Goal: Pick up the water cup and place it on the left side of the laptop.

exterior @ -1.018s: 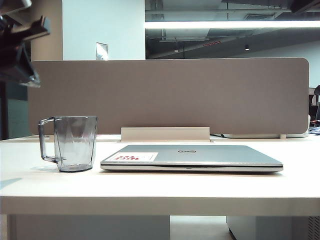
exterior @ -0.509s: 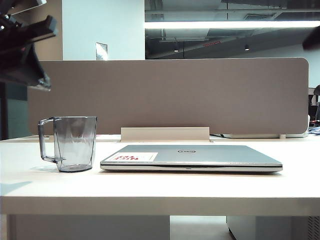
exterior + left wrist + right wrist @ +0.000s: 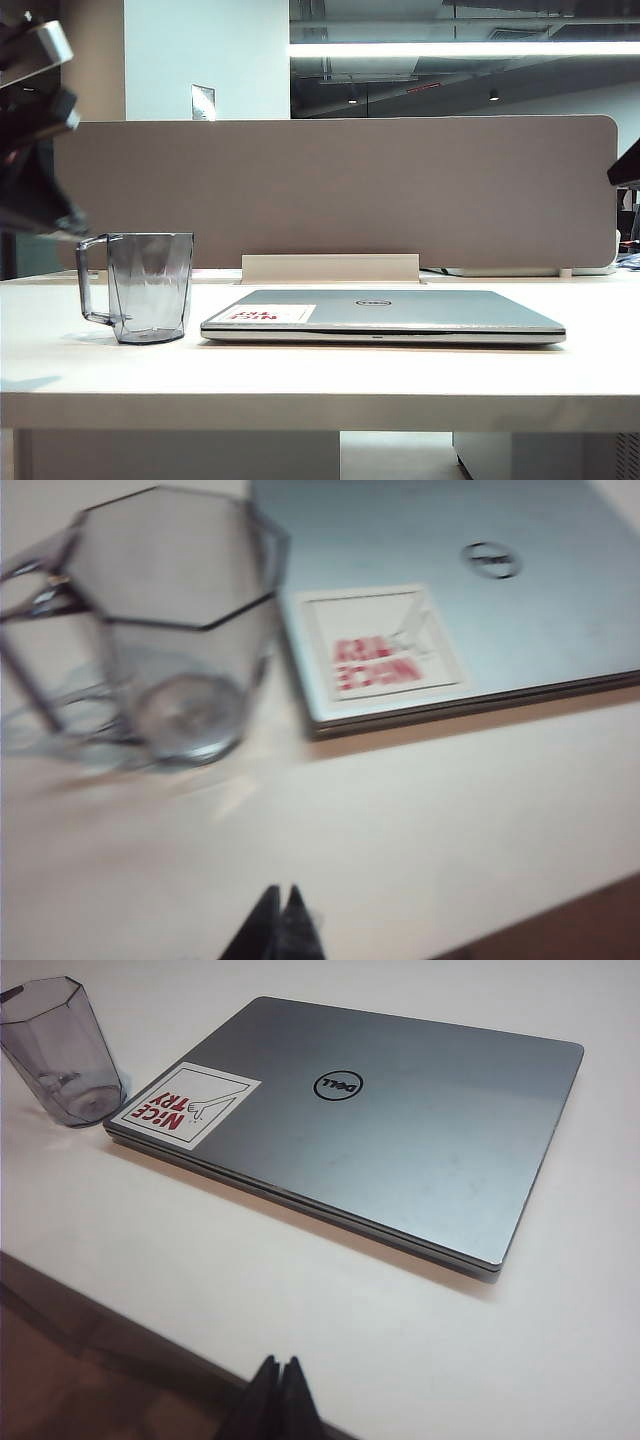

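The water cup [image 3: 150, 285], a smoky-grey clear mug with its handle turned away from the laptop, stands upright and empty on the white table just left of the laptop [image 3: 385, 315]. The silver laptop lies closed with a red-lettered sticker [image 3: 270, 313] on its lid. My left gripper [image 3: 280, 892] is shut and empty, hovering over bare table on the near side of the cup [image 3: 170, 630] and the laptop's corner [image 3: 450, 600]. My right gripper [image 3: 280, 1362] is also shut and empty, above the table's front edge, well short of the laptop [image 3: 370, 1130] and cup [image 3: 60, 1050].
A grey-brown partition panel [image 3: 340, 190] runs along the back of the table, with a beige bracket [image 3: 330, 268] at its foot behind the laptop. The left arm [image 3: 35, 150] hangs at the upper left above the cup; part of the right arm [image 3: 628, 165] shows at the right edge.
In the exterior view the left arm has sunk lower at the left edge, nearer the cup. A dark part of the right arm has come in at the right edge and dropped. Cup and laptop stayed still.
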Robot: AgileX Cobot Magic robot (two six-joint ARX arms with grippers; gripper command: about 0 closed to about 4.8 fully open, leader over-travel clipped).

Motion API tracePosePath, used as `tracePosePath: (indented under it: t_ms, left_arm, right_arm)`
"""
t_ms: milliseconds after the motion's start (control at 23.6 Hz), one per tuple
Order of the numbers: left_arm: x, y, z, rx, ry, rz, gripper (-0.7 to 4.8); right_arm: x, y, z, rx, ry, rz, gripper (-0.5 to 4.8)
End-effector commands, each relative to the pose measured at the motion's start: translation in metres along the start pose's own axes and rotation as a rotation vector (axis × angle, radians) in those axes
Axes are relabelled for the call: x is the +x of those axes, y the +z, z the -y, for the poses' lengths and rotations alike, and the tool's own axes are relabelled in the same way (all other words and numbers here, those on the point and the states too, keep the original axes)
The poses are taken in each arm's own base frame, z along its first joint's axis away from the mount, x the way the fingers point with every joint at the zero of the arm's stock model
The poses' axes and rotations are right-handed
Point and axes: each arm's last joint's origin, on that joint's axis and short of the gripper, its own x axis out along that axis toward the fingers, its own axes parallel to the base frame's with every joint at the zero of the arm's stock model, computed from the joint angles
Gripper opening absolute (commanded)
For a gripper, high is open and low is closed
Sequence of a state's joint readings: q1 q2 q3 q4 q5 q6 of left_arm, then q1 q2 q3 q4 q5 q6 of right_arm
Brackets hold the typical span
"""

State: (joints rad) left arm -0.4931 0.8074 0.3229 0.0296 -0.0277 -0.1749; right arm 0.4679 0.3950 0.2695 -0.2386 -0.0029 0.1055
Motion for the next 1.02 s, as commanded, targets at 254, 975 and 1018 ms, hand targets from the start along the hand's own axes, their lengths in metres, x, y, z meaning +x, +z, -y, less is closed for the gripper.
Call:
tracePosePath:
  t_ms: [254,975,1018]
  left_arm:
    - [-0.002,0.012,0.010,-0.004,-0.285,0.081,-0.06]
    - [-0.033,-0.017,-0.043,-0.012,0.294,0.263,-0.06]
    - [-0.035,-0.020,-0.046,-0.019,0.315,0.280,-0.06]
  right_arm:
    - [0.000,0.001,0.000,0.002,-0.002,0.008,-0.08]
    - [0.000,0.001,0.000,0.002,-0.004,0.008,-0.08]
    - [0.000,0.001,0.000,0.002,-0.003,0.007,-0.08]
